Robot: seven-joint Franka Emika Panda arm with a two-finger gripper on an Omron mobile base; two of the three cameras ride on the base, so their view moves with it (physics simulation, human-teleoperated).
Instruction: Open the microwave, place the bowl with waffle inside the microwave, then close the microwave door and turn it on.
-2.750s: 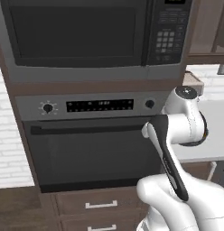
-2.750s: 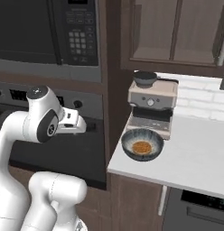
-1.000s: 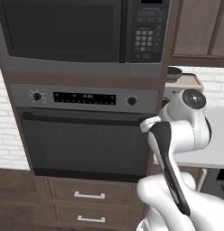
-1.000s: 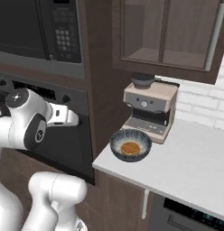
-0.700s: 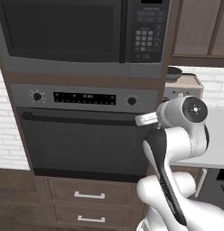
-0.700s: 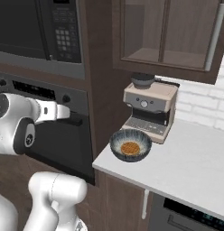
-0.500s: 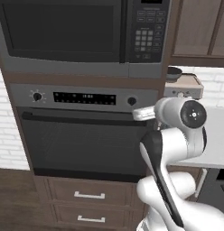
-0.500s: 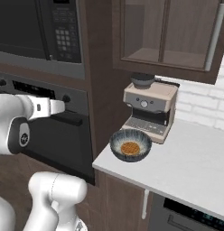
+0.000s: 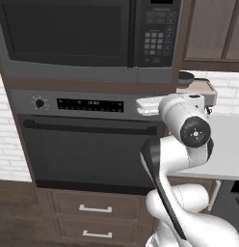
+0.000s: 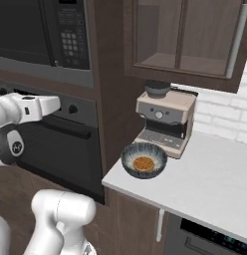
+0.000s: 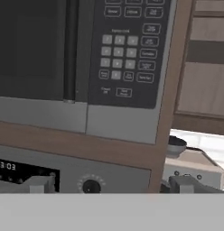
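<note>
Hand view — microwave door (image 11: 32,49) shut; end effector (image 11: 109,186) open, empty.

Dark wood cabinets (image 10: 195,35) over a pale counter (image 10: 210,184), white brick wall (image 10: 225,117) behind. Black oven (image 9: 87,144) set in wood surround, drawers (image 9: 95,210) below. Coffee machine (image 10: 165,119) on the counter.

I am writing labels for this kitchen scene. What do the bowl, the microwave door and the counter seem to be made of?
The bowl: probably glazed ceramic, from its speckled blue-grey surface and pale rim. The microwave door: dark glossy glass in a grey, metal-looking frame. The counter: smooth pale grey, perhaps stone or laminate; the look leaves it open.
</note>
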